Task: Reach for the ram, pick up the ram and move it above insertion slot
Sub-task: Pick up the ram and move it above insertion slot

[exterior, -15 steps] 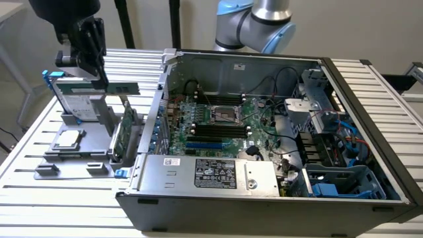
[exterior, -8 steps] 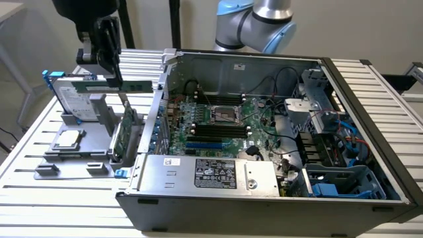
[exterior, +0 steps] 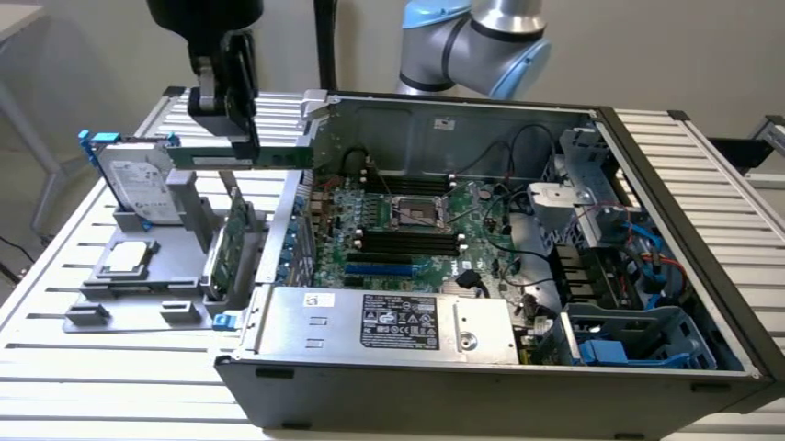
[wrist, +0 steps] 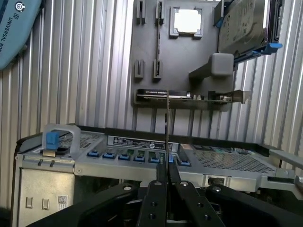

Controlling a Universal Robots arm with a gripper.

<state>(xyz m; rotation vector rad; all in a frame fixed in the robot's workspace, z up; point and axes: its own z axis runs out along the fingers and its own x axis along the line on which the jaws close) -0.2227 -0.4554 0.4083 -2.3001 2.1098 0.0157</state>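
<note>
The ram [exterior: 279,158], a long thin green stick, hangs level in the air in the exterior view, above the grey fixture and just outside the open case's wall on the exterior view's left. My black gripper [exterior: 242,145] comes down from above and is shut on the stick's middle. In the wrist view the ram [wrist: 167,123] appears edge-on as a thin line rising from between the closed gripper [wrist: 166,182] fingers. The black memory slots [exterior: 411,241] lie on the motherboard inside the case, to the exterior view's right of the held stick and lower.
The grey fixture [exterior: 135,294] holds a silver hard drive with blue rails [exterior: 132,179], an upright green expansion card [exterior: 233,243] and a square processor [exterior: 127,259]. The open computer case [exterior: 491,377] has a power supply, cables and a drive cage. The arm's blue-grey joint [exterior: 479,46] stands behind the case.
</note>
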